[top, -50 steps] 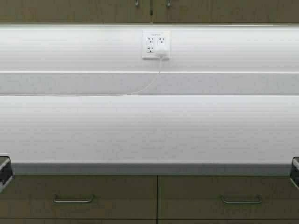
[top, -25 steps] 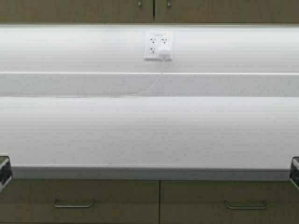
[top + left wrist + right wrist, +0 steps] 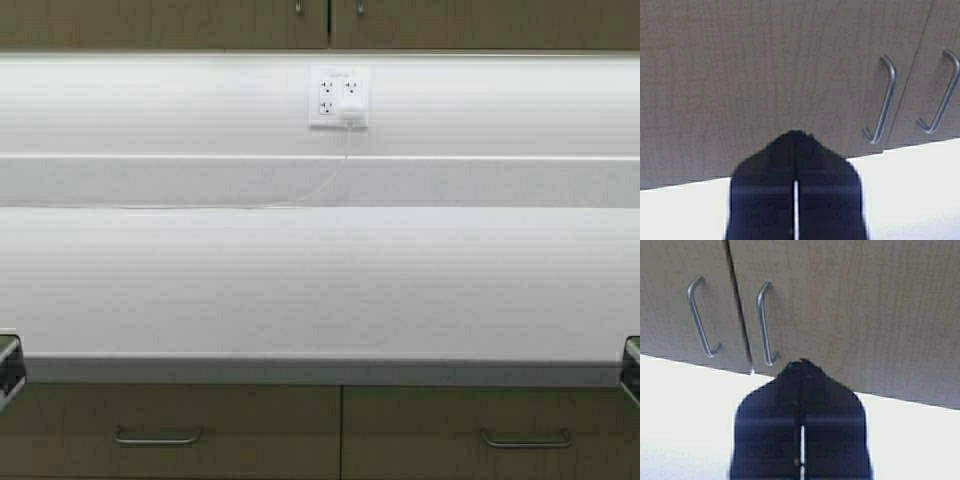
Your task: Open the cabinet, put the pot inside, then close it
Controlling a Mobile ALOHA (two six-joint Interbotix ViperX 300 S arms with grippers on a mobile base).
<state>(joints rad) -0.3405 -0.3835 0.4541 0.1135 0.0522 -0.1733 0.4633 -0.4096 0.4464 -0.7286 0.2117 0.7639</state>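
White countertop, wall outlet with plugged-in white cord, drawer handles below.

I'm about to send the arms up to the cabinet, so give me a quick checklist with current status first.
1. Pot located: not ok; none shows in any view.
2. Upper cabinet doors shut, handles in view: ok.
3. Left gripper shut, holding nothing: ok.
4. Right gripper shut, holding nothing: ok.
5. Cord from the wall outlet trails onto the counter: mind it.
6. Inside of cabinet free: cannot tell.
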